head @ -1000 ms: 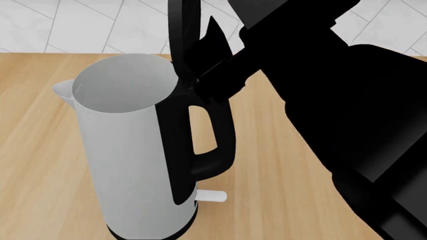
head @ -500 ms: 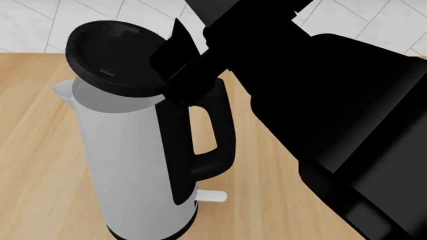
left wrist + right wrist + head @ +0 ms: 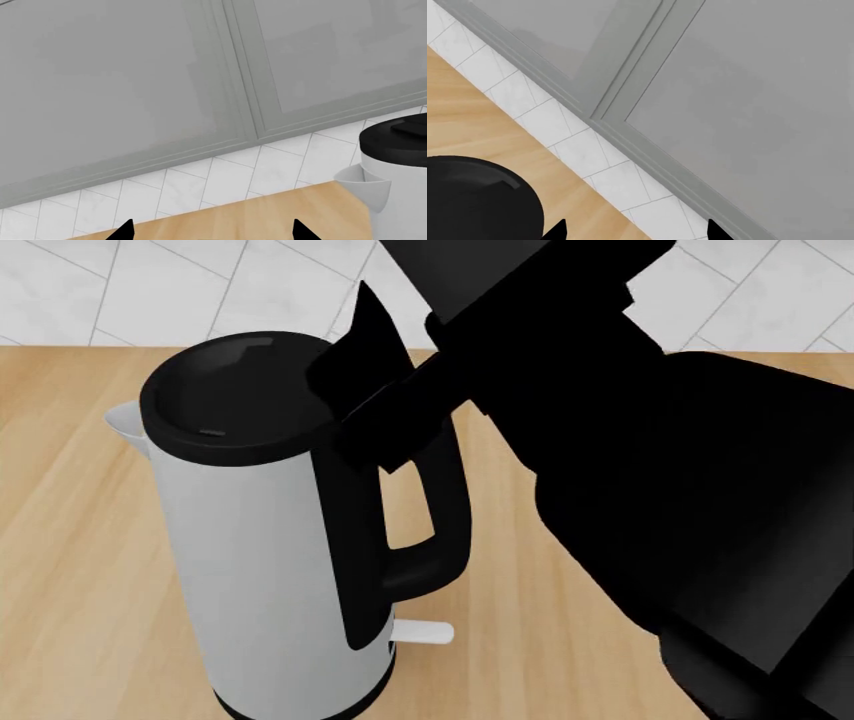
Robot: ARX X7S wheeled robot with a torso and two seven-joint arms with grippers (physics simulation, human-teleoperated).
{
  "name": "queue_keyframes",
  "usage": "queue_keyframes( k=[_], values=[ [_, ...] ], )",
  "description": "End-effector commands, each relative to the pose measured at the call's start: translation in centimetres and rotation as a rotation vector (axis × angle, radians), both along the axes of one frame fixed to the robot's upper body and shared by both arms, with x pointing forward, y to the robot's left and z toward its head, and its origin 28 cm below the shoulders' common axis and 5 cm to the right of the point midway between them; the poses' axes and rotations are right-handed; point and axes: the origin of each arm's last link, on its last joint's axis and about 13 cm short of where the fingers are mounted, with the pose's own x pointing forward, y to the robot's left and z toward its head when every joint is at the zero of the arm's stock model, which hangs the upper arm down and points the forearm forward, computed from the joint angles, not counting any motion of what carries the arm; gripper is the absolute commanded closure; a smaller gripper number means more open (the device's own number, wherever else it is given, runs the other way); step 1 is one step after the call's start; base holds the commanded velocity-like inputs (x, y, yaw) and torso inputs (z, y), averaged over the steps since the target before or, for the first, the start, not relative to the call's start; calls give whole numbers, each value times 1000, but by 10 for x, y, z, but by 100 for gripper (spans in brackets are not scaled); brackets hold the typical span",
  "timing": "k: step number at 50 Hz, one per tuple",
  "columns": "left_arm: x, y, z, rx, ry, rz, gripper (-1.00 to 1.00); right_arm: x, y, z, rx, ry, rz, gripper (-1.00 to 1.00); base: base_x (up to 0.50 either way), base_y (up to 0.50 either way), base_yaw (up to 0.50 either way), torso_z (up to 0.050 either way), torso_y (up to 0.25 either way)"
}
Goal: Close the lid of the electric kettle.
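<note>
The light-grey electric kettle stands on the wooden counter, with its black handle toward my right arm. The black lid lies flat down on the kettle's top. My right gripper is at the lid's edge above the handle, one black finger pointing up over the lid. In the right wrist view its fingertips stand apart and empty beside the lid. My left gripper is open and empty, away from the kettle, which shows with its lid down.
The wooden counter runs to a white tiled backsplash. Grey cabinet doors hang above the tiles. A white switch tab sticks out low on the kettle, and the spout points away from the handle.
The lid swung from upright, through tilted, down flat onto the kettle's top. My right gripper moved with it toward the kettle's rim.
</note>
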Motion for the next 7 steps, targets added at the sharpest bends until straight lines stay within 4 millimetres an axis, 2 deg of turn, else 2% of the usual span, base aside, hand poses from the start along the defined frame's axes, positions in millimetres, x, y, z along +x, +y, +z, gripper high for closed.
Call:
queue_keyframes(
  k=[1, 7],
  values=[
    [0, -4, -1, 10, 10, -17, -100, -36, -10, -11, 29, -52, -7, -100, 0, 0, 0, 0, 0],
    [0, -6, -1, 16, 16, -26, -100, -53, -15, -20, 46, -56, -4, -100, 0, 0, 0, 0, 0]
  ],
)
